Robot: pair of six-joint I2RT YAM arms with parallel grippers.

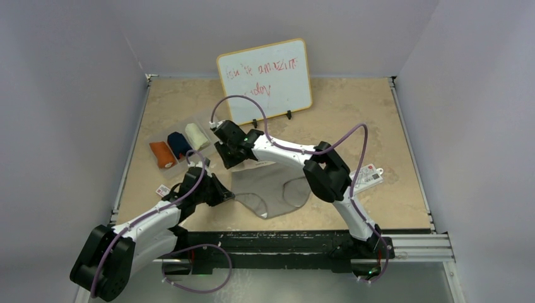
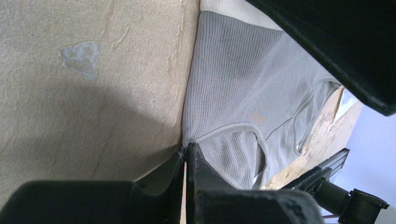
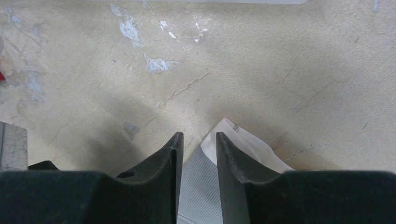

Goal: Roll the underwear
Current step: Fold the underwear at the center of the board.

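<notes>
The grey underwear (image 1: 271,189) with a beige waistband lies flat at the table's middle. My left gripper (image 1: 222,192) is shut on its left edge, at the leg seam, as the left wrist view (image 2: 189,150) shows; the ribbed grey cloth (image 2: 243,93) spreads away from the fingertips. My right gripper (image 1: 228,151) is low over the garment's far left corner. Its jaws (image 3: 198,140) stand apart, with the waistband corner (image 3: 243,144) and grey cloth (image 3: 198,186) between them. Orange (image 1: 163,154), navy (image 1: 179,144) and pale cream (image 1: 196,136) rolls sit in a row at the left.
A whiteboard (image 1: 265,76) with red writing stands at the back centre. A white printed card (image 1: 369,177) lies right of the right arm, and a small tag (image 1: 163,189) lies beside the left arm. Walls close in the table on three sides.
</notes>
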